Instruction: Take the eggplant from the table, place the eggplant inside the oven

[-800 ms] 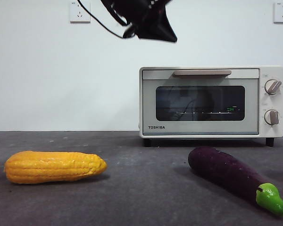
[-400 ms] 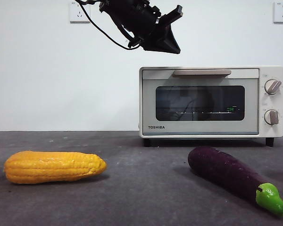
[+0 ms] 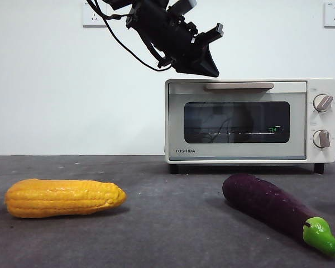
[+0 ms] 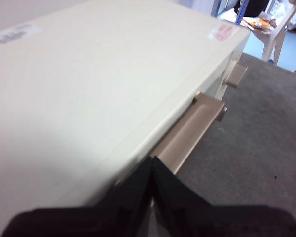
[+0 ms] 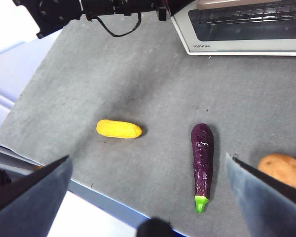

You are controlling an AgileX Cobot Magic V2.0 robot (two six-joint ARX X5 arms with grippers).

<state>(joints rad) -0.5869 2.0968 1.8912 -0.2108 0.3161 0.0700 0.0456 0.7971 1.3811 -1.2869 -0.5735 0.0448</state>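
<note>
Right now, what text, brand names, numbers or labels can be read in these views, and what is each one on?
"TOSHIBA": on the oven door's lower left, also seen in the right wrist view.
Green display digits behind the door glass: too small to read.
Knob markings: too small to read.
White label and red-and-white sticker on the oven top in the left wrist view: blurred, unreadable.

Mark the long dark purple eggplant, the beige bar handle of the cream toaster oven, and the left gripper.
Long dark purple eggplant (image 3: 268, 205): front view, middle of its purple body.
Beige bar handle (image 3: 239, 86): front view, centre of the bar above the glass door.
Left gripper (image 4: 152, 170): left wrist view, where its closed tips meet.
</note>
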